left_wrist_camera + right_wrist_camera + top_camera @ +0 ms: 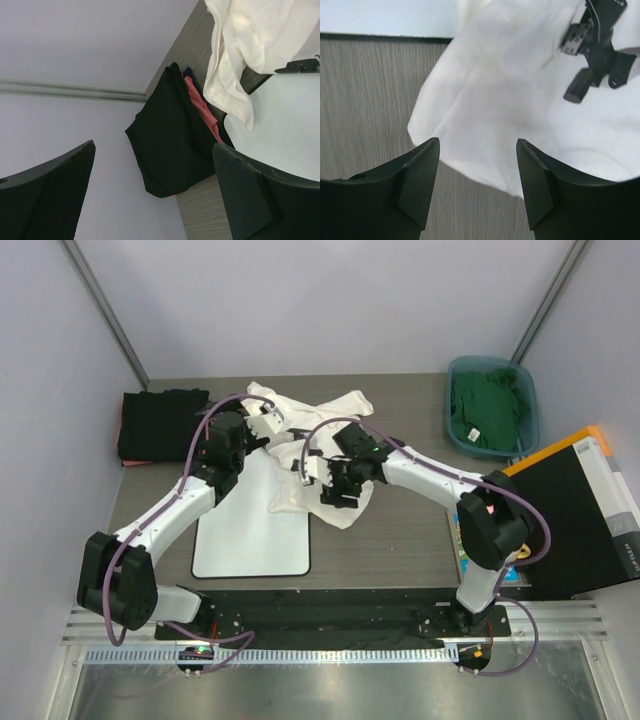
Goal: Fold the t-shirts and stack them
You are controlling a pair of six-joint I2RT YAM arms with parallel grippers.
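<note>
The white t-shirt (320, 425) lies crumpled mid-table, partly over the white board (252, 540). My left gripper (268, 425) is open and empty at the shirt's left edge. In the left wrist view the gripper (155, 190) stands wide apart, with the white shirt (245, 50) hanging at upper right. My right gripper (335, 490) is open and empty, just above the shirt's near hem (485, 115); its fingers (420, 175) straddle the hem edge. A folded black shirt (160, 425) tops a stack at back left, with a pinkish-red one (202, 107) under it. A green shirt (488, 405) fills the bin.
A teal bin (528, 390) stands at back right. A black box with an orange edge (575, 515) lies at right, beside a colourful flat item (465, 540). The board's black rim (380, 35) shows in the right wrist view. Grey walls close in.
</note>
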